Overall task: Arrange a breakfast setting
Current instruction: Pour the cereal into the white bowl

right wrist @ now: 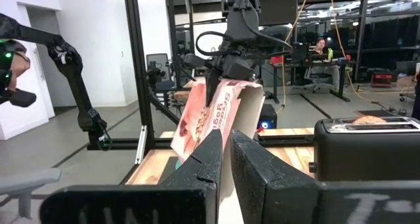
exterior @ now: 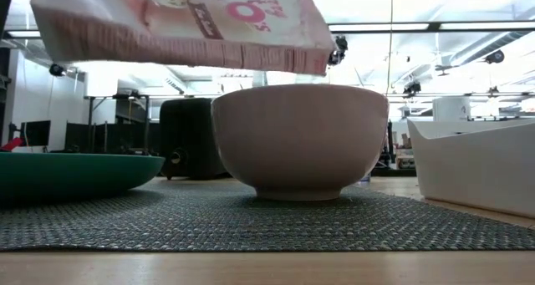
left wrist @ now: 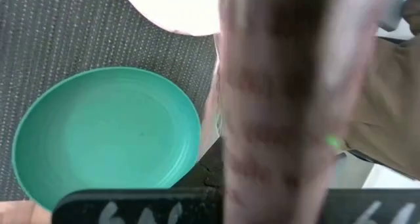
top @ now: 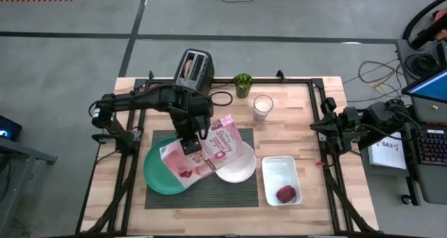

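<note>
My left gripper (top: 190, 146) is shut on the pink cereal box (top: 202, 151), which hangs tilted above the round green plate (top: 164, 174) and the white bowl (top: 237, 165). Both stand on the dark ribbed placemat (top: 209, 196). In the low view the box (exterior: 184, 22) hangs clear above the bowl (exterior: 299, 139). The white rectangular dish (top: 276, 172) stands right of the mat. The milk glass (top: 262, 107) and the black toaster (top: 193, 69) stand at the far side. My right gripper (right wrist: 226, 165) is shut and empty at the table's right edge. My left gripper holds the cereal box from above, fingers pointing down. One dark finger (right wrist: 210, 96) lies on the printed face (right wrist: 197, 122) near the box's upper part; the other finger is hidden behind the box. The box is lifted clear and tilted, over the plate and bowl.
A dark red object (top: 286, 193) lies in the white dish. A green potted plant sits near the toaster. A black frame (top: 321, 105) runs along the table's edges. Bare wood shows at the near edge (top: 230, 217).
</note>
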### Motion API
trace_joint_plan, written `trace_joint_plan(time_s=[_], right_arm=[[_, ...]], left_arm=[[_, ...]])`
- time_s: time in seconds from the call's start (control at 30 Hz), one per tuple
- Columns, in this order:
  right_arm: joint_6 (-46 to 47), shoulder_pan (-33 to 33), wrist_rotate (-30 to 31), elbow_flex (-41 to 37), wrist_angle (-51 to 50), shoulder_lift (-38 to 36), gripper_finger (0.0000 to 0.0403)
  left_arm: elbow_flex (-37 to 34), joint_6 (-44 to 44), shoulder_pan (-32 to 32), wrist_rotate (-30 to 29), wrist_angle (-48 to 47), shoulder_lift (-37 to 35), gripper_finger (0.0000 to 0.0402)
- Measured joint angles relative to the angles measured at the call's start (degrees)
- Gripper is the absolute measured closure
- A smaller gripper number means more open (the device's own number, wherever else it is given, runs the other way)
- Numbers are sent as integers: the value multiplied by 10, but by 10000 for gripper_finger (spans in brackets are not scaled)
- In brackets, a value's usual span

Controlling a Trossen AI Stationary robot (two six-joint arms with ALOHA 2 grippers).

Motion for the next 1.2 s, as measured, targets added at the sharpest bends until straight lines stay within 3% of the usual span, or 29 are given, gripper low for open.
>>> trace_joint_plan(time_s=[0.63,0.73,0.87,0.97,1.07,1.2], right_arm=[[0,0,0,0,0,0,380],[0,0,0,0,0,0,380],[0,0,0,0,0,0,380],[0,0,0,0,0,0,380],[0,0,0,0,0,0,380],[-1,0,0,0,0,0,380]], left_arm=[[8,-49,-5,-20,-1,1,402],[7,-40,-3,6,1,3,402],[7,-91,-9,-1,-1,1,402],[7,-70,-17,35,1,1,402],[7,-105,-19,6,-1,-7,402],[-3,-102,-20,55,2,-7,402]])
